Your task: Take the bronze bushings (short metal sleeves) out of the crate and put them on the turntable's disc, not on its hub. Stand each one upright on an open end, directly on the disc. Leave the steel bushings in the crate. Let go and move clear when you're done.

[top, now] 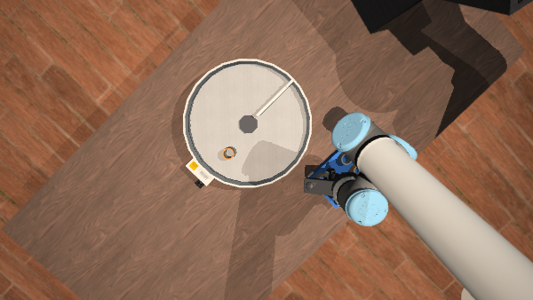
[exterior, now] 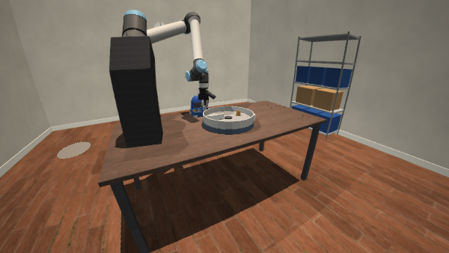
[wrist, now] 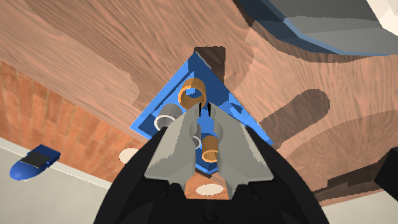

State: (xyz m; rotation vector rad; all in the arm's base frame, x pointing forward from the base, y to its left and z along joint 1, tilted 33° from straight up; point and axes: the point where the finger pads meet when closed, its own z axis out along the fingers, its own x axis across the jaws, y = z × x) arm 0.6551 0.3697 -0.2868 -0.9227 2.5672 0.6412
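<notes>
A bronze bushing stands upright on the turntable's disc, away from the hub. The blue crate holds a bronze bushing near its far corner, a steel bushing left of that, and another bronze bushing seen between the gripper's jaws, lower in the wrist view. Part of another steel bushing shows beside it, mostly hidden by a jaw. My gripper is shut and empty, over the crate. In the top view the arm hides part of the crate.
The turntable has a raised rim and a thin white bar from near the hub to the rim. A labelled box sits on its outer side. The arm's black pedestal stands on the table. A shelf with bins stands behind.
</notes>
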